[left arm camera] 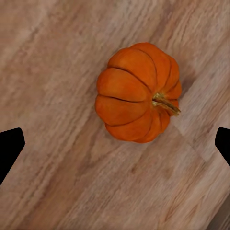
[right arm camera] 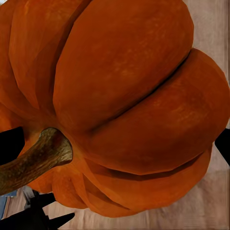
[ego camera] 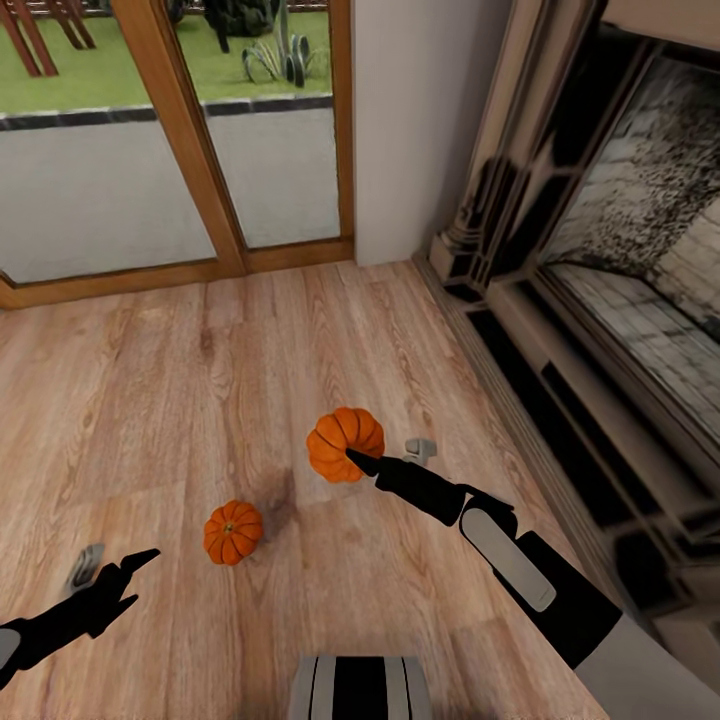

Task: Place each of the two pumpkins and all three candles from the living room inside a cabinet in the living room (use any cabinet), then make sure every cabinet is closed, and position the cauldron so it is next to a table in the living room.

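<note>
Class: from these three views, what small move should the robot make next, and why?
Probably lower the left gripper onto the floor pumpkin. Its fingers are spread and the wrist view shows that pumpkin lying free on the floor. The right gripper already holds the other pumpkin.

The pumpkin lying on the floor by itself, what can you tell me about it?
The smaller-looking pumpkin is bright orange and deeply ribbed, with a short brownish stem. It rests on the wooden plank floor, upright with its stem on top. Nothing grips it. The left gripper hovers open above it, fingertips apart on either side.
</note>
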